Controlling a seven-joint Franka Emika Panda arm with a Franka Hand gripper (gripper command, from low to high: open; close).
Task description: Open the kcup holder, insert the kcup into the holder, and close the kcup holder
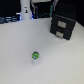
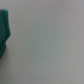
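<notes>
The kcup holder [image 1: 61, 26] is a black boxy block with two pale grey panels on its front. It stands on the white table at the back of the exterior view's right, and I cannot tell whether it is open or closed. The kcup [image 1: 35, 55] is a tiny pale cup with a green top, standing alone on the table nearer the front, well apart from the holder. The gripper fingers show at the top of the exterior view, just above and left of the holder. The wrist view shows pale table surface with a blurred teal-green shape [image 2: 4, 31] at the picture's edge; it is likely a gripper finger.
A white bottle-like post with a dark mark [image 1: 25, 10] stands at the back, toward the exterior view's left, with a small blue light [image 1: 32, 16] beside it. Dark clutter [image 1: 6, 20] lines the table's far edge.
</notes>
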